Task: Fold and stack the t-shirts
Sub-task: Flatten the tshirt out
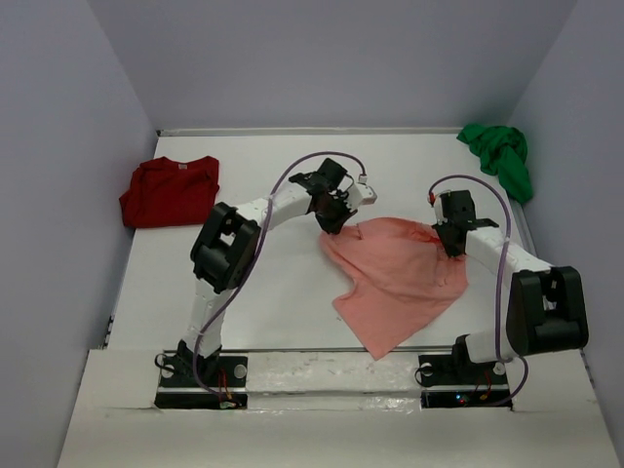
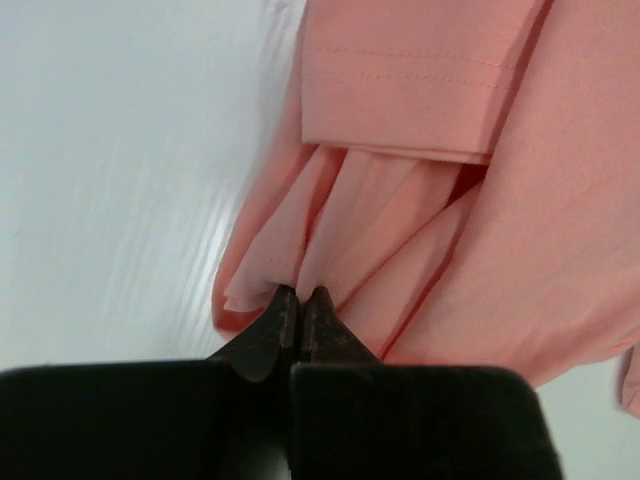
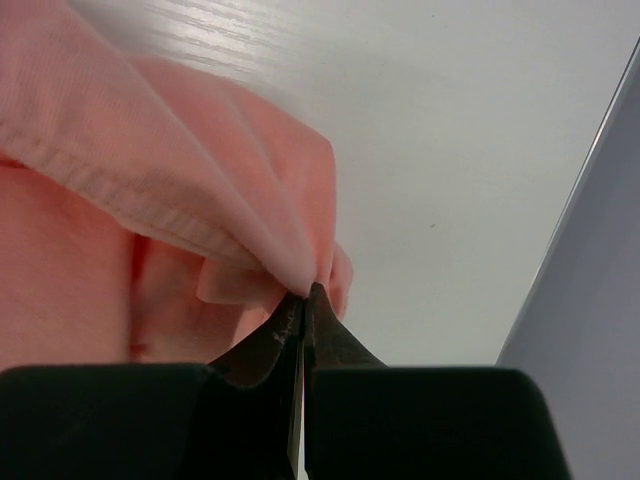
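The salmon-pink t-shirt [image 1: 400, 278] lies spread and rumpled in the middle right of the table. My left gripper [image 1: 334, 224] is shut on its far left corner; the left wrist view shows the black fingertips [image 2: 287, 310] pinching gathered pink cloth [image 2: 420, 200]. At the shirt's far right corner my right gripper [image 1: 453, 249] is also shut on it, and the right wrist view shows a pink fold [image 3: 180, 190] clamped at the fingertips [image 3: 322, 300]. A dark red t-shirt [image 1: 171, 190] lies flat at the far left. The bright green t-shirt [image 1: 499, 156] sits crumpled in the far right corner.
Grey walls [image 1: 58, 146] enclose the white table [image 1: 263, 292] on the left, back and right. The right wall [image 3: 590, 330] stands close to my right gripper. Both arm bases sit at the near edge.
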